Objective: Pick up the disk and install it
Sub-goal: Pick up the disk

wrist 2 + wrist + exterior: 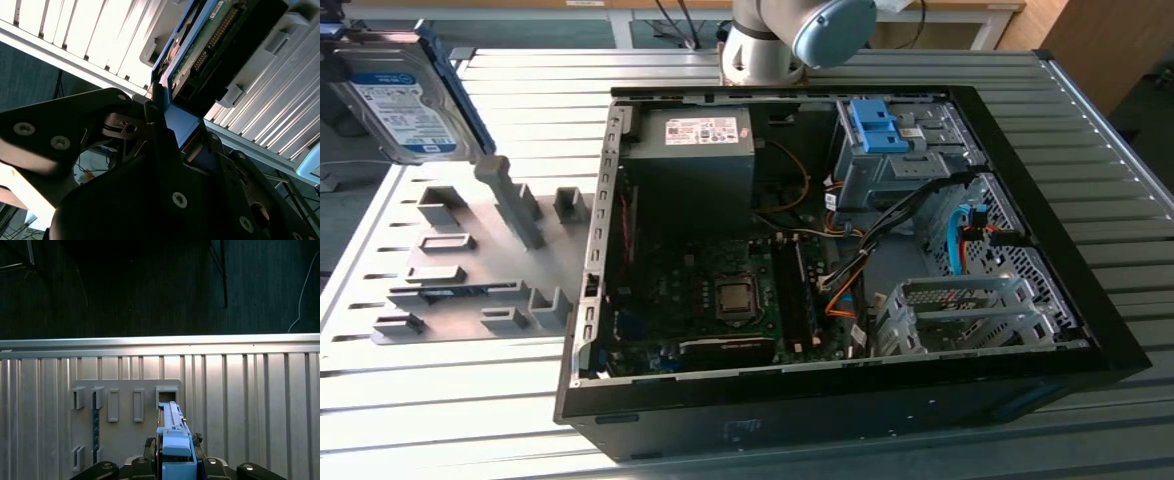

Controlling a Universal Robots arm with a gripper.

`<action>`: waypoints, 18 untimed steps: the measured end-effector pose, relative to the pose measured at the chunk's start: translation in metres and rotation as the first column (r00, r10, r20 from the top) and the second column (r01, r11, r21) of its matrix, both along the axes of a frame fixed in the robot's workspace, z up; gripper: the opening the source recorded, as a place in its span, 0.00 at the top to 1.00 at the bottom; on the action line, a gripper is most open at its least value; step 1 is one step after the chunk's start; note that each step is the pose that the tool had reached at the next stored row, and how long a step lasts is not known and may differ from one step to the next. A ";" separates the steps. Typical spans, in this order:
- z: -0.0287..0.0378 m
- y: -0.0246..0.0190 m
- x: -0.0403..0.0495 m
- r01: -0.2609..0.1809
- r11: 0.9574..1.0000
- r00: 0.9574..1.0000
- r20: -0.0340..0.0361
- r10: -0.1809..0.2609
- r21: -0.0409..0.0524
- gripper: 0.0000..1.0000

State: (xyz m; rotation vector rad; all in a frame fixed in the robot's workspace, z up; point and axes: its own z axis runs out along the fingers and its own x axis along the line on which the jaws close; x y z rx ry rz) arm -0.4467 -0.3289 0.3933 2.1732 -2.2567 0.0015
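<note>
The black gripper (pixel 167 115) sat closest to the lens in the second wrist view, its fingers (pixel 153 102) closed on the bright blue bracket framing the disk (pixel 210 40). The drive's green circuit-board side and a connector row faced that camera. In the first wrist view the gripper (pixel 175 460) pinched the same blue frame, the disk (pixel 172 422) seen edge-on against the grey fixture tray (pixel 125 435) with its rectangular slots.

In the exterior view the disk (pixel 400 100) was at about ten o'clock from the open computer case (pixel 854 415), label side (white and blue) toward the camera, tilted and standing on edge above the fixture tray (pixel 400 215). Whether its lower edge touched the tray could not be told. It was well apart from the case.

Inside the case, the grey power supply (pixel 694 150) with its white sticker sat toward eleven o'clock, a bare blue bracket (pixel 874 125) toward one o'clock, and the motherboard (pixel 720 300) near seven o'clock. A silver-and-blue joint of the robot arm (pixel 787 40) stood at twelve o'clock beyond the case. The case and the fixture tray rested on a ribbed aluminium table (pixel 1094 150).
</note>
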 end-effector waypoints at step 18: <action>0.0152 0.0000 0.0000 0.000 1.000 1.000 0.000 0.000 0.000 0.64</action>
